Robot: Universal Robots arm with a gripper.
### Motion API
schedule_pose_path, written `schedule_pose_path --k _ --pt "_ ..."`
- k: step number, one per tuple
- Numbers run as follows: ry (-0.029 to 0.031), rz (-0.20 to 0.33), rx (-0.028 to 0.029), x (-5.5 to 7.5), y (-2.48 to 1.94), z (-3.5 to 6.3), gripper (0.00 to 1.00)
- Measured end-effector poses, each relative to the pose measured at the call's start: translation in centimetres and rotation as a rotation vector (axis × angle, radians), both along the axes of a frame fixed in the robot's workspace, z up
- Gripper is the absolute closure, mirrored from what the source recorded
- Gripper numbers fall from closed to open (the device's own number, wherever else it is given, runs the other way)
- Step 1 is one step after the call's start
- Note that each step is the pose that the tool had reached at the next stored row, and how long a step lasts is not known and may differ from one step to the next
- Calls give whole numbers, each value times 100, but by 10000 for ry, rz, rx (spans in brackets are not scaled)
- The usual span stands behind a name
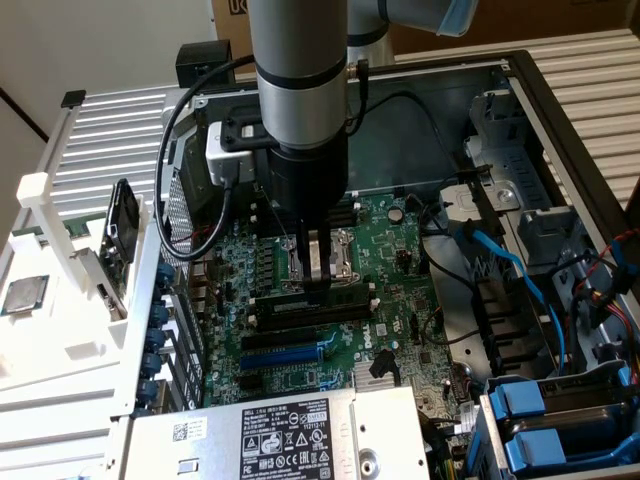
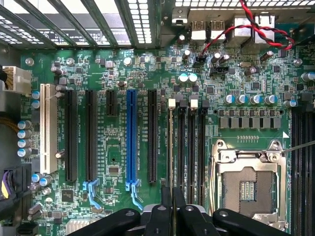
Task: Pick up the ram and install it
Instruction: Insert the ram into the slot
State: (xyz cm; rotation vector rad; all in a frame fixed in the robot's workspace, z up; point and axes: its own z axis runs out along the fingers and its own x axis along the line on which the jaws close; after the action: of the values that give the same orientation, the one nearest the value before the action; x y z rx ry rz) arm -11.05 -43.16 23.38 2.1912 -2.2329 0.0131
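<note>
**Ram held over the memory slot, ready to be seated**

The hand (image 1: 318, 268) is closed almost fully, with its narrow fingers (image 2: 165, 199) pinched on the ram (image 1: 282, 298) near the middle of its length. The ram is held low over the motherboard (image 1: 400, 250), along the memory slots (image 2: 192, 147) that lie just beside the processor socket (image 2: 248, 189). It is lined up with the slot farthest from that socket. Whether its lower edge has already entered the slot cannot be told.

The step in hand is judged to be the seating of the stick. It is done well if the stick is kept upright and parallel to the slot, so that both ends go down together. Pressure is best applied straight down, not to one side. The pale end clips (image 2: 193, 103) should be watched, since a clip that is not opened out could block one end. The notch on the stick's edge cannot be made out, so its match with the slot's key cannot be checked.

In the exterior view the ram is seen as a long, thin, dark strip with black chips along its face, about as long as the slots. In the wrist view (image 2: 171, 147) it is seen edge-on, as a thin pale line running away from the fingers.
</note>
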Motion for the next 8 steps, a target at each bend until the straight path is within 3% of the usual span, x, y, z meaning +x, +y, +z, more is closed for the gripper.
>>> schedule_pose_path --k 8 --pt "1 -28 -1 0 -5 -4 87"
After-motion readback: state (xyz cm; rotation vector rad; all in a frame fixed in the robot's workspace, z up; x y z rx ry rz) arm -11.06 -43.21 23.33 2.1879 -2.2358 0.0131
